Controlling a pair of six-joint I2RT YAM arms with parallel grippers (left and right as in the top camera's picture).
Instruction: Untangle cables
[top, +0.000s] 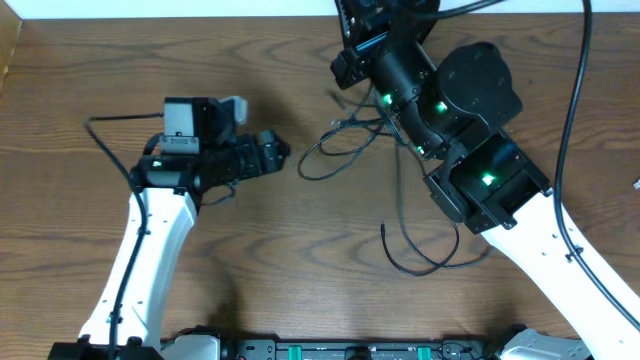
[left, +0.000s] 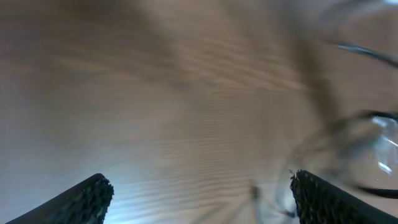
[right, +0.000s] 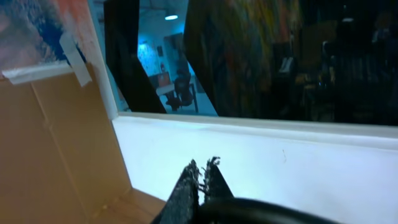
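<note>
Left claw (top: 283, 152) spread wide, black cables (top: 338, 124) nearby

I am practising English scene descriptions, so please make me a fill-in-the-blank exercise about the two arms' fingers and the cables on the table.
1. The left arm's fingers stand wide ___.
2. The right arm's fingers are ___, with no gap between them.
3. The thin cables on the wooden table are ___ in colour.
Missing words: open; shut; black.
</note>
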